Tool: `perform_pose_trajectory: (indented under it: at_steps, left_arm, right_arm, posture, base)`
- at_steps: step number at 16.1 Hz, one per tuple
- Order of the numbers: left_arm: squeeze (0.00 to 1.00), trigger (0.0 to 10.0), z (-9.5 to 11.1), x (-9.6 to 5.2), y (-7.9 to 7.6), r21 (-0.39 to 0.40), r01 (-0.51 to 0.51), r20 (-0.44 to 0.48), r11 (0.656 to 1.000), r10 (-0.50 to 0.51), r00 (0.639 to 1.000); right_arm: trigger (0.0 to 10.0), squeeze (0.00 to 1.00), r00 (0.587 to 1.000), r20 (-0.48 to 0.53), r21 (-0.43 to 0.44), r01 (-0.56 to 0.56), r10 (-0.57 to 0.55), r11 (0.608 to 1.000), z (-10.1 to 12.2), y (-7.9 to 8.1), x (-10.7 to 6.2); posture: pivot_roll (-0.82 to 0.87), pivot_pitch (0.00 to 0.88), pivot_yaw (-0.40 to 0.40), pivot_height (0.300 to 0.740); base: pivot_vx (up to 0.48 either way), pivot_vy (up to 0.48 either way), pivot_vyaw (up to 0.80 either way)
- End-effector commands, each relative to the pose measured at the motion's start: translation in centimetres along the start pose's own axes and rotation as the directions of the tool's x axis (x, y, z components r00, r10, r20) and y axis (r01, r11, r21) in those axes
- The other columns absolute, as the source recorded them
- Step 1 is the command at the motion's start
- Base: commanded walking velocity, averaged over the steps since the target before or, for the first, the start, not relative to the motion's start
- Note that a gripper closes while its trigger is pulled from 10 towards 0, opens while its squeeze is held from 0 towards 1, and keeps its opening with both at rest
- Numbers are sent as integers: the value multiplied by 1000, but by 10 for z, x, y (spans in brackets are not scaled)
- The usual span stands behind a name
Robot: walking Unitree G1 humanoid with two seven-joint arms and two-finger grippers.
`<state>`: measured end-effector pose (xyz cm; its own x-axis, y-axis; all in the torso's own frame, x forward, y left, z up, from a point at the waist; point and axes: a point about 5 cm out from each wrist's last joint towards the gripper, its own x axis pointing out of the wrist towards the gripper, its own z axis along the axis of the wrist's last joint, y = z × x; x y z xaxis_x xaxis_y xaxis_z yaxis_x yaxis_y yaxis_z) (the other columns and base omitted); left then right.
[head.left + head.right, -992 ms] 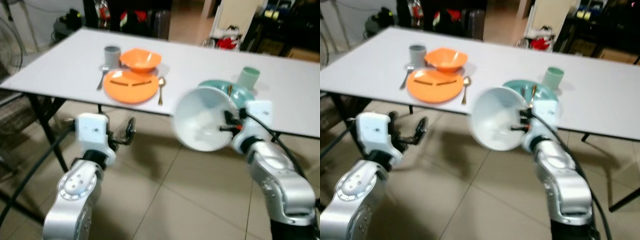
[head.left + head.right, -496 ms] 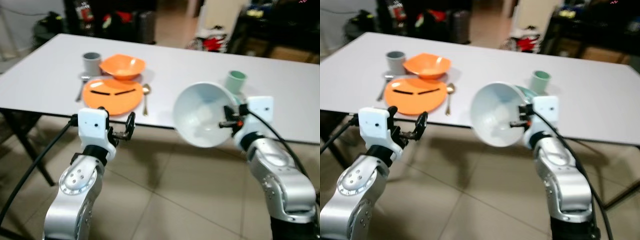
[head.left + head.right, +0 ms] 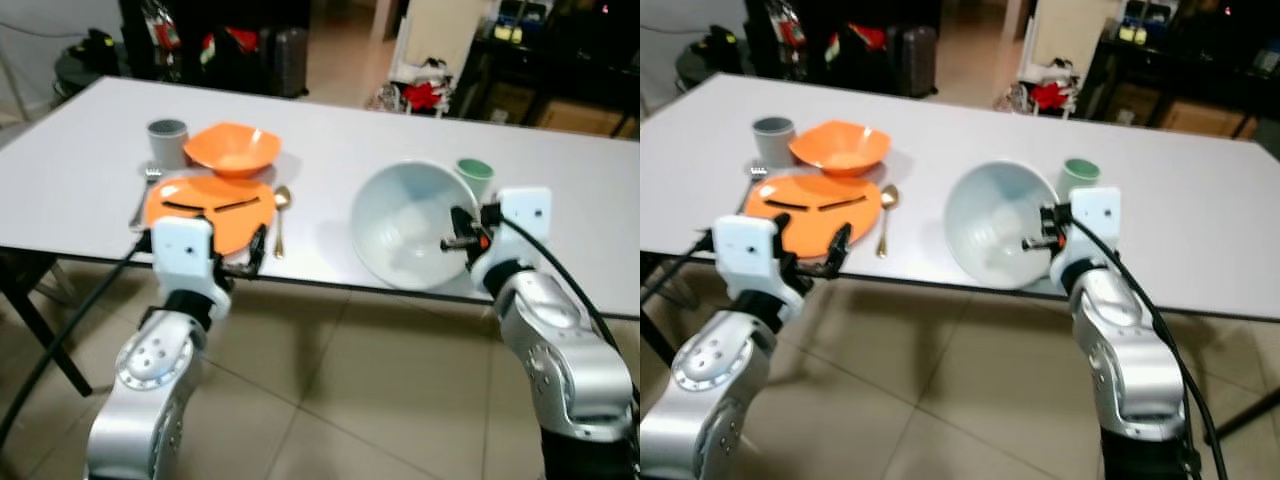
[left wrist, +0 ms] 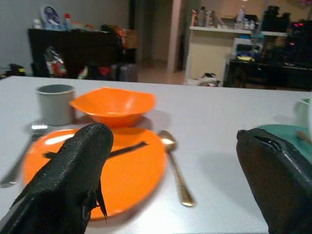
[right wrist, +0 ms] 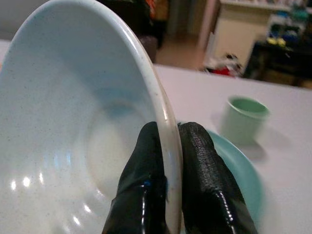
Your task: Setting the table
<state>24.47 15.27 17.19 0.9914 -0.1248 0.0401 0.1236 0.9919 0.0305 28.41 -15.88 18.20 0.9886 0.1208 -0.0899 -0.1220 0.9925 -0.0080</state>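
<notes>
A large pale bowl (image 3: 405,225) is tilted with its opening toward me, above the white table's (image 3: 330,125) near edge. My right gripper (image 3: 457,240) is shut on its rim, one finger (image 5: 144,195) inside and one outside. Behind the bowl lie a teal plate (image 5: 243,178) and a green cup (image 3: 474,177). To the left is a set place: orange plate (image 3: 205,205), orange bowl (image 3: 232,148), grey cup (image 3: 167,135), fork (image 3: 140,200) and gold spoon (image 3: 281,215). My left gripper (image 3: 245,262) is open at the table's front edge, facing the orange plate.
The table's front edge runs just before both wrists, with tiled floor (image 3: 330,400) below. A dark table leg (image 3: 40,335) stands at the left. Dark furniture and bags (image 3: 230,40) crowd the far side, with a doorway beyond.
The view has drawn closer to the table. My right gripper has carried the bowl up from in front of the table edge to over the tabletop by the teal plate.
</notes>
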Motion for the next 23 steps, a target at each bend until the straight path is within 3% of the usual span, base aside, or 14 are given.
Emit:
perform_pose_trajectory:
  at_steps: [1,5,9,17,23]
  left_arm:
    - [0,10000,1,0,4,3,-20,4,1000,20,1000]
    - [0,10000,1,-4,3,2,-28,5,1000,28,1000]
    - [0,10000,5,-4,9,20,-36,20,999,36,999]
    - [0,10000,12,-7,12,60,-25,36,998,23,999]
    - [0,10000,19,-3,14,95,6,48,995,-11,999]
  right_arm:
    - [10000,0,998,45,-14,-45,46,999,10,9,3]
    - [10000,0,996,57,-28,-61,63,998,16,8,4]
    - [10000,0,994,79,-28,-79,81,996,21,13,5]
    - [10000,0,991,97,-24,-88,90,996,24,13,5]
    - [10000,0,994,77,51,-83,79,995,19,12,7]
  posture:
    - [-80,0,-107,740]
    - [-78,0,-114,740]
    - [-72,0,-114,740]
    - [-36,0,-115,740]
    - [-30,0,-86,740]
  base:
    - [345,0,0]
    - [346,0,0]
    - [345,0,-558]
    - [345,0,0]
    - [344,0,-579]
